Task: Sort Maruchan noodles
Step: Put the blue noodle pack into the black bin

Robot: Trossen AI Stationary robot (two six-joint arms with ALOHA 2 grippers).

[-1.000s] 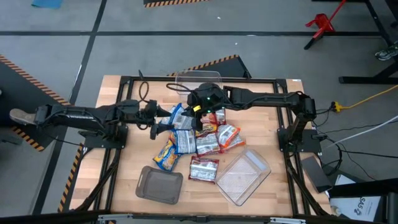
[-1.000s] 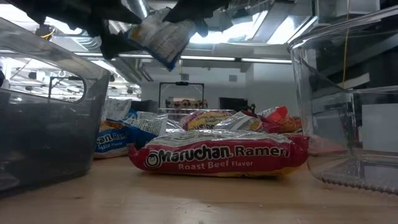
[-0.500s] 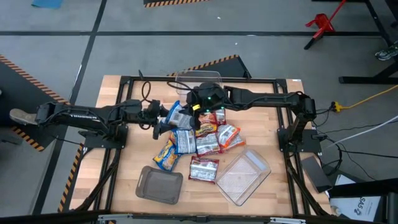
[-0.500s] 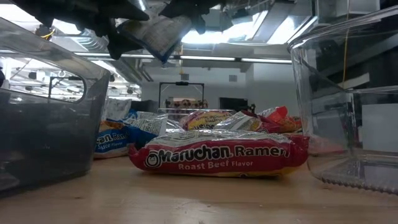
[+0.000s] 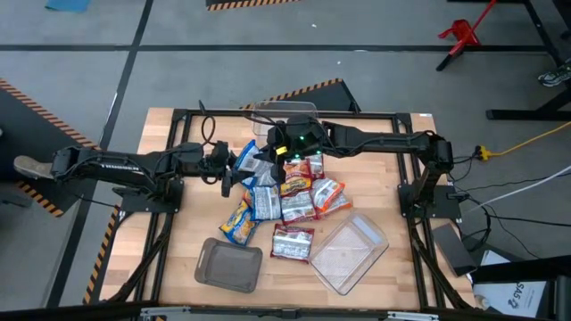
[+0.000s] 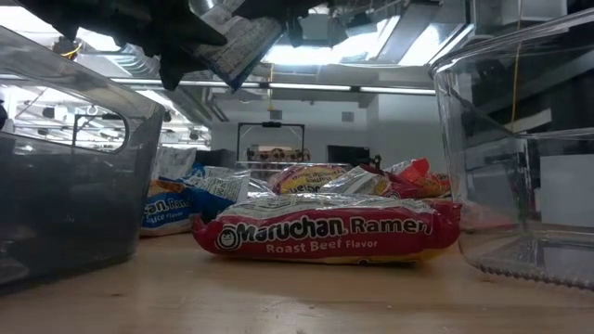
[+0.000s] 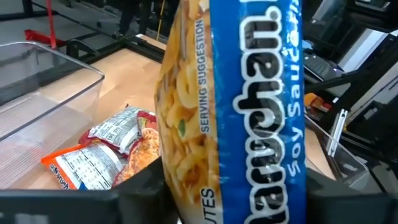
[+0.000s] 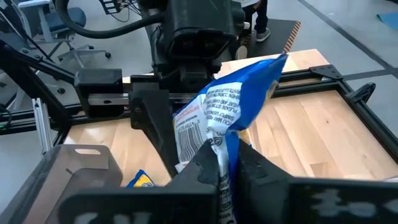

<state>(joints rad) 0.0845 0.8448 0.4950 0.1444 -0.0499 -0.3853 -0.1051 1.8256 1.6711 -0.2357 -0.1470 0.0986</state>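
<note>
Noodles: you hold one blue packet (image 5: 252, 160) in the air, middle of the high view, above the pile (image 5: 285, 198). Your right gripper (image 5: 273, 153) pinches it tight so your left gripper (image 5: 234, 169), half open around it, can take it.

Table top (image 5: 192, 201): pale wood, smooth, matt, visible grain. Table frame (image 5: 384, 114): black metal bars, matt. Blue noodle packet (image 7: 249, 106): glossy plastic film, crinkled, printed. Red noodle packet (image 6: 329, 238): shiny plastic wrapper, slightly creased. Clear tub (image 5: 350, 254): transparent hard plastic, smooth, glossy. Grey tray (image 5: 229, 265): smoky translucent plastic, smooth, dull sheen. Both arms: dark matt casing, looks like plastic or painted metal, cannot tell which. Floor (image 5: 89, 53): grey, smooth, matt.
</note>
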